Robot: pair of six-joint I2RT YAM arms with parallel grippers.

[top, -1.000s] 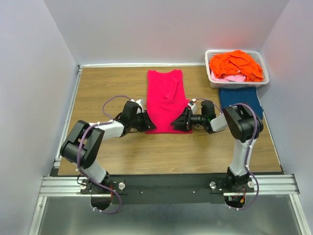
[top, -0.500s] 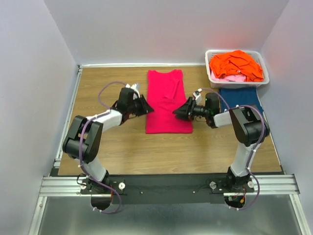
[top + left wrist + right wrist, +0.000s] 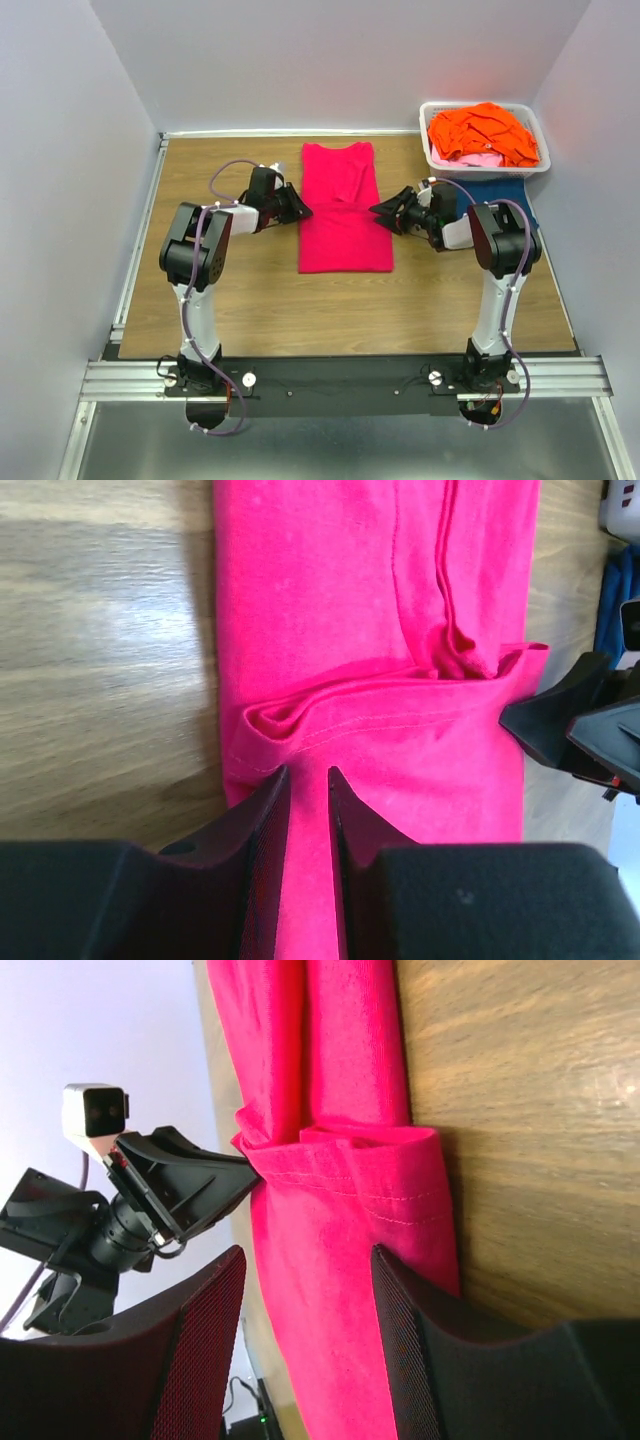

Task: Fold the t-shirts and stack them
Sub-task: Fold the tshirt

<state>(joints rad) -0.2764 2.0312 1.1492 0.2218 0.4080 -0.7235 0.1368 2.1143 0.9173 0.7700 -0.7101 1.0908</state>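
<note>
The bright magenta-pink cloth t-shirt [image 3: 345, 235] lies flat at the middle of the brown wood-grain table [image 3: 230, 300]. It is folded into a long narrow strip that runs from 12 o'clock to 6 o'clock. Its sides are tucked in and one layer is doubled over, so a stitched hem [image 3: 400, 712] crosses the strip about halfway along.

The left gripper [image 3: 303, 211] is at the shirt's 9 o'clock edge, level with that hem. In the left wrist view its two black fingers stand only a narrow slit apart, with pink cloth showing below the slit. A small pucker of cloth [image 3: 268, 720] sits just ahead of the fingertips. No cloth is visibly pinched between them.

The right gripper [image 3: 377, 211] is at the 3 o'clock edge, facing the left one across the strip. Its jaws are spread wide, and in its wrist view the doubled edge of the shirt lies between and below the fingers, not clamped.

A white plastic basket [image 3: 436, 165] sits in the table's corner at about 1 o'clock. It holds a heap of crumpled orange shirts [image 3: 480, 132] with a bit of pale pink shirt [image 3: 483, 159] showing under them. At the basket's 6 o'clock side a dark blue shirt [image 3: 500, 190] lies flat on the wood, partly hidden by the right arm.
</note>
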